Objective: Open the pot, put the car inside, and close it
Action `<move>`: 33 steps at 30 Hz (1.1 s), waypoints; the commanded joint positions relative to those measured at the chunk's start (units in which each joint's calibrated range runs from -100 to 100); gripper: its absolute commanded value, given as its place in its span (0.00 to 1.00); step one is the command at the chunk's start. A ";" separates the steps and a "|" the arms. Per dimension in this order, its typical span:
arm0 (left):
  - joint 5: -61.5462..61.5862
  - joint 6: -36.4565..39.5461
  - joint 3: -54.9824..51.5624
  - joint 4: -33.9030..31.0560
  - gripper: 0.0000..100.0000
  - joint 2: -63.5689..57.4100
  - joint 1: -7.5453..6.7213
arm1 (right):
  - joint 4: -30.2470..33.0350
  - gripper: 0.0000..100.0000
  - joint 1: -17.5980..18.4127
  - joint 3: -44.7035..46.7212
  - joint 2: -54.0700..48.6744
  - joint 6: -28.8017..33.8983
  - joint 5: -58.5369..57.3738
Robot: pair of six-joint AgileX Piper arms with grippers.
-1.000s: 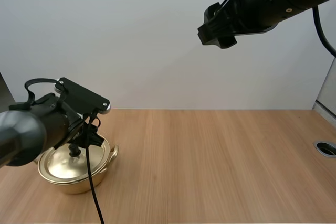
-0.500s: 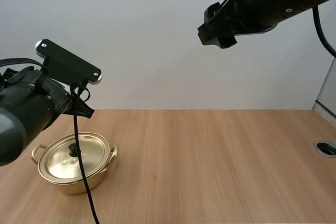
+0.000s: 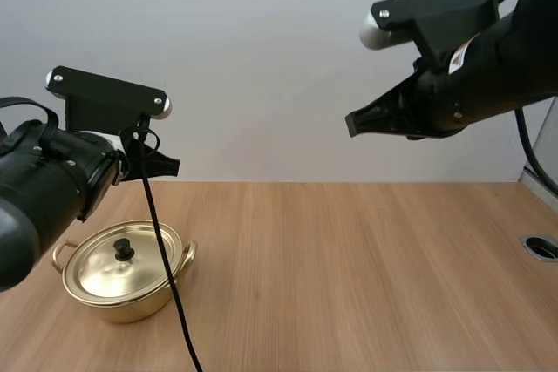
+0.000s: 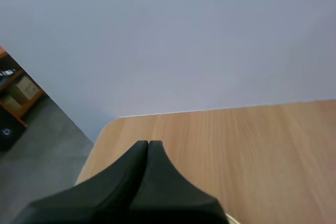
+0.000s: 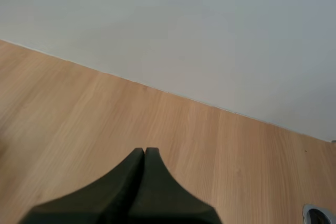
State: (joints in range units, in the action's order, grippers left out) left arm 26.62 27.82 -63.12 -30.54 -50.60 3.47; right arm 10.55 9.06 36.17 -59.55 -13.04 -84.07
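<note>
A golden pot (image 3: 122, 272) with its lid on and a black knob (image 3: 124, 249) stands at the near left of the wooden table (image 3: 349, 267). My left gripper (image 3: 170, 165) hangs above the pot, raised off it; its fingers lie together as one dark wedge (image 4: 147, 145), shut on nothing. High at the right my right gripper (image 3: 353, 121) points left over the table, its fingers also pressed together (image 5: 145, 152) with nothing between them.
A round metal grommet (image 3: 542, 246) is set into the table near its right edge, also seen as the grommet (image 5: 317, 214) beside my right fingers. The table's far left corner (image 4: 113, 121) lies beyond my left fingers, with floor past it.
My left arm rose off the pot's lid and its fingers shut. My right arm swung down and turned, and its fingers shut too. The pot stayed lidded.
</note>
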 commanded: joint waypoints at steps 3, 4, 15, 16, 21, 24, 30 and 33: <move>-8.07 0.76 -7.52 6.27 0.00 -7.46 -1.38 | 18.55 0.00 -0.04 23.52 0.03 19.17 39.87; -10.10 0.76 -10.07 6.12 0.00 -9.04 -1.87 | 21.29 0.00 -0.04 26.13 0.03 21.78 43.49; -23.03 3.16 -31.40 6.25 0.00 -30.71 -3.80 | 24.69 0.00 -0.04 38.77 0.03 26.34 55.43; -22.33 3.16 -32.29 6.25 0.00 -32.28 -4.00 | 24.69 0.00 -0.04 38.88 0.03 26.34 54.40; -21.72 3.91 -36.88 6.64 0.00 -40.40 -4.16 | 24.81 0.00 -0.04 40.17 -2.47 26.11 49.09; -12.18 4.30 -36.88 9.04 0.00 -45.84 -4.55 | 24.96 0.00 -0.79 44.66 -7.78 26.11 55.40; 5.06 2.47 -36.88 11.33 0.00 -49.40 -6.38 | 29.53 0.00 -6.00 56.75 -14.83 25.69 75.26; 4.87 -1.29 -36.88 12.69 0.00 -49.40 -6.64 | 30.05 0.00 -9.21 61.03 -15.10 25.69 84.07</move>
State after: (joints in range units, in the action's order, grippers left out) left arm 27.69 29.21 -99.93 -18.80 -100.00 -3.15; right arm 40.28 2.24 93.54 -74.67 12.70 -10.70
